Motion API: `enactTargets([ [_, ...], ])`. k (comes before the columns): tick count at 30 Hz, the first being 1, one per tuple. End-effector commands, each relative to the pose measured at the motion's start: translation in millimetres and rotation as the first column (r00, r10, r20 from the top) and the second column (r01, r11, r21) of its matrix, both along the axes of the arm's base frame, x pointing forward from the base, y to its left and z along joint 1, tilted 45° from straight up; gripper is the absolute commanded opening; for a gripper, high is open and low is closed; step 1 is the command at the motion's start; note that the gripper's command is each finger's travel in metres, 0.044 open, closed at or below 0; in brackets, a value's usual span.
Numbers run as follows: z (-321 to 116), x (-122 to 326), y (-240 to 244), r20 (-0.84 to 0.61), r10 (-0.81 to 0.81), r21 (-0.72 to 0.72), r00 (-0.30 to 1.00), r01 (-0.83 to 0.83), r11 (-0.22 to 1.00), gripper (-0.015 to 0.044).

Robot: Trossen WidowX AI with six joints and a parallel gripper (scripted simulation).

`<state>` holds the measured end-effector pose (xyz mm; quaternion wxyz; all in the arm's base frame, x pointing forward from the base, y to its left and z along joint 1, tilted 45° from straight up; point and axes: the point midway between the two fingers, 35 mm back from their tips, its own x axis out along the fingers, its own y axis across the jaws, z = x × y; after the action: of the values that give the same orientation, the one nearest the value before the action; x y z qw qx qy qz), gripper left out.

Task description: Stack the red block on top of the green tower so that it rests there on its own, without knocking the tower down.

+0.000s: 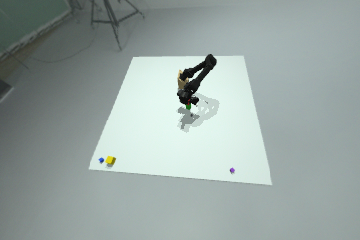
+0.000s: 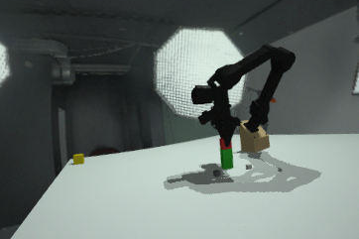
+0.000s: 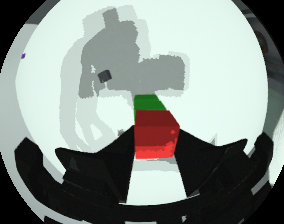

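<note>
Gripper: the gripper (image 2: pixel 225 140) points straight down over the tower, its fingers clamped on the red block (image 2: pixel 225 144) (the wrist view shows a dark finger on each side of it).

Red block: in the exterior view it sits directly above the tower, their faces appearing to meet; whether its weight rests there cannot be told. In the wrist view the block (image 3: pixel 155 133) fills the gap between the fingers, with green showing just past it at 12 o'clock.

Tower: the green tower (image 2: pixel 226 159) stands upright on the mat (image 2: pixel 124 202), near the mat's middle in the top view, where it is mostly covered by the arm (image 1: pixel 199 71).

Arm: bent in an arch from its tan base (image 2: pixel 254 138), which lies at about 3 o'clock from the tower in the exterior view, just beside it.

Shadows: grey arm shadows spread over the mat around the tower's foot.

Other pieces: a yellow cube (image 1: pixel 110 160) and a blue cube (image 1: pixel 101 160) sit together near the mat's 7 o'clock corner in the top view; a purple cube (image 1: pixel 232 170) lies near the 5 o'clock corner, well apart from the tower.
</note>
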<state>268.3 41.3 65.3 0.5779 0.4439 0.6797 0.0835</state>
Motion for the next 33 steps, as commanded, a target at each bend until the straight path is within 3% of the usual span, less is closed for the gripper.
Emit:
enactTargets([
  [1, 0.2, 0.3, 0.7, -0.002, -0.004, 0.005, 1.0, 0.004, 1.0, 0.0],
  [12, 0.5, 0.4, 0.4, -0.002, -0.004, 0.005, 1.0, 0.005, 1.0, 0.0],
  [28, -0.3, 0.0, 0.3, 0.0, 0.0, 0.0, 1.0, 0.0, 1.0, 0.042],
  [33, -0.3, 0.0, 0.3, 0.0, 0.0, 0.0, 1.0, 0.0, 1.0, 0.044],
])
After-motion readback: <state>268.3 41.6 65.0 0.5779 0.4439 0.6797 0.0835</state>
